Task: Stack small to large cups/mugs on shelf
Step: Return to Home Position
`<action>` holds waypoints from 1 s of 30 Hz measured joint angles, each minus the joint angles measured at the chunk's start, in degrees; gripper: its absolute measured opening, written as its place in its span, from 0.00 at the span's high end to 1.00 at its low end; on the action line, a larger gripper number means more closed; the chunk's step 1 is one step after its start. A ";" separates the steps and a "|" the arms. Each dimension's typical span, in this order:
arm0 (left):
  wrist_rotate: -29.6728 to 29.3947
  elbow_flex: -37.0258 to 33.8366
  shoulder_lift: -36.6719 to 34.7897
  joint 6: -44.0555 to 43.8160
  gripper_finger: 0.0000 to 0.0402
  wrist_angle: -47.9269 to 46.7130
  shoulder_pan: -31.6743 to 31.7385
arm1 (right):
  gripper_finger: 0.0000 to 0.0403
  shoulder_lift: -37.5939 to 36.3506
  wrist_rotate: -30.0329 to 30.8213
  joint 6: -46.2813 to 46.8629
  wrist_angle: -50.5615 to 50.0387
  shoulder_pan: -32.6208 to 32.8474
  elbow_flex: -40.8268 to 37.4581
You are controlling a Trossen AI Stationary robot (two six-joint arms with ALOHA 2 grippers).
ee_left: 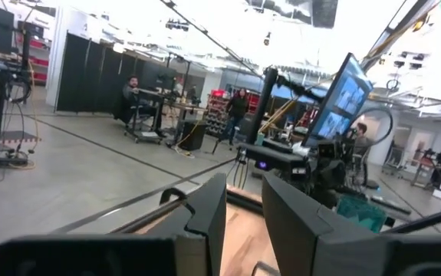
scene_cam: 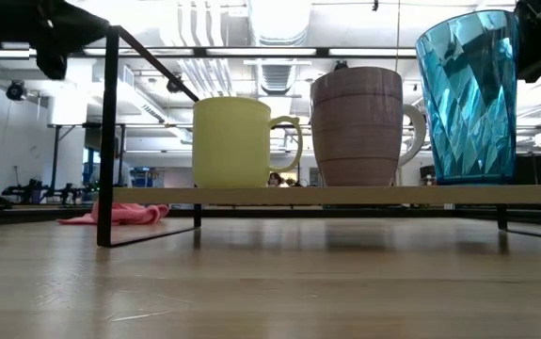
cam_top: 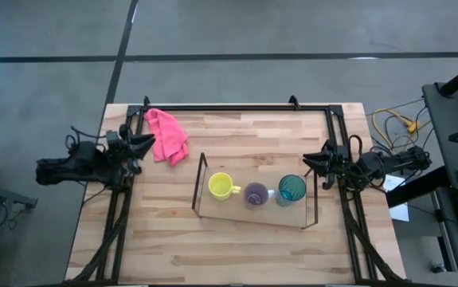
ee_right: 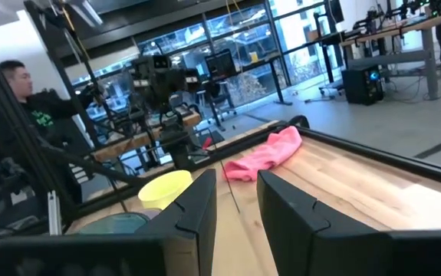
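Three vessels stand in a row on the shelf (cam_top: pixel 213 209), a light wood-coloured panel between thin black wire end frames: a yellow mug (cam_top: pixel 221 186) at the left, a purple mug (cam_top: pixel 255 194) in the middle, a teal tumbler (cam_top: pixel 291 189) at the right. In the low view the yellow mug (scene_cam: pixel 232 141), the purple mug (scene_cam: pixel 357 127) and the tumbler (scene_cam: pixel 466 94) rest upright by their bases on the panel. My left gripper (cam_top: pixel 147 143) moves at the table's left edge, my right gripper (cam_top: pixel 310 161) waits at the right edge. Both are slightly open and empty.
A pink cloth (cam_top: pixel 166 135) lies at the far left of the table, beside my left gripper. The table's black frame (cam_top: pixel 236 107) runs along the far edge and both sides. Bare wood lies in front of the shelf. People sit in the room beyond.
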 joint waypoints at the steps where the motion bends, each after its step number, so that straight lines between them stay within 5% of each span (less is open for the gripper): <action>1: 0.03 -0.99 0.00 -0.10 0.82 0.49 -0.02 | 0.77 0.00 0.00 0.29 0.23 0.00 -0.08; 23: 0.72 -16.94 -0.09 -1.69 0.82 17.14 -0.01 | 0.77 0.02 -0.24 4.00 0.87 0.02 -0.63; 30: 1.25 -17.24 -0.14 -0.82 0.82 17.90 -0.02 | 0.77 0.06 -0.24 3.97 0.53 0.01 -0.68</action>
